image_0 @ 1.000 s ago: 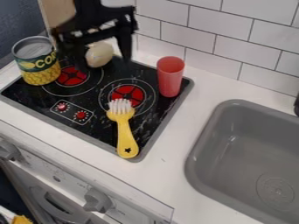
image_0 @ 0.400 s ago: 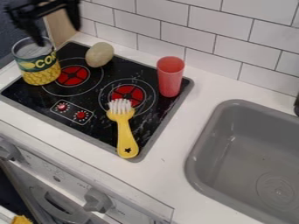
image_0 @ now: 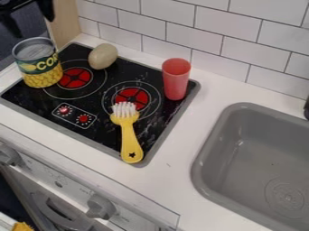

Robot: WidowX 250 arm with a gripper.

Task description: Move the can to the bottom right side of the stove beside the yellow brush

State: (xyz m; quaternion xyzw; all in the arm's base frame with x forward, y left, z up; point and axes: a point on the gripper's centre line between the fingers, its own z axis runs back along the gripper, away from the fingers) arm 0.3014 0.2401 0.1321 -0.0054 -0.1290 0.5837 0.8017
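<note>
A white counter [image_0: 169, 176] stretched across the view, backed by a wall of white rectangular tiles [image_0: 175, 27]. A grey sink [image_0: 253, 171] was set into the counter at the right. At the left lay the stove [image_0: 111, 128], a flat black top with a grey rim, two red burners and a small control panel with two red dials. Below the counter's front edge was a pale appliance front [image_0: 66, 176] with grey knobs [image_0: 100, 206]. A light wooden board [image_0: 63, 20] stood upright behind the stove's far left corner.

The black gripper [image_0: 33, 25] hung in the upper left corner of the view, above and apart from the can. Its jaws stood wide apart, with nothing held between them.

The can [image_0: 39, 65], with a green and yellow label and a plain metal top, stood upright at the left edge of the stove, beside the left burner and well apart from the brush. The yellow brush [image_0: 130, 140] lay on the stove, white bristles over the near part of the right burner, handle running down to the bottom right corner. A red, slightly see-through cup [image_0: 176, 83] stood upright near the stove's right corner. A smooth, beige, egg-shaped object [image_0: 102, 56] rested near the back edge, between can and cup. At the bottom left was part of something yellow [image_0: 23, 226], too cut off to identify.
</note>
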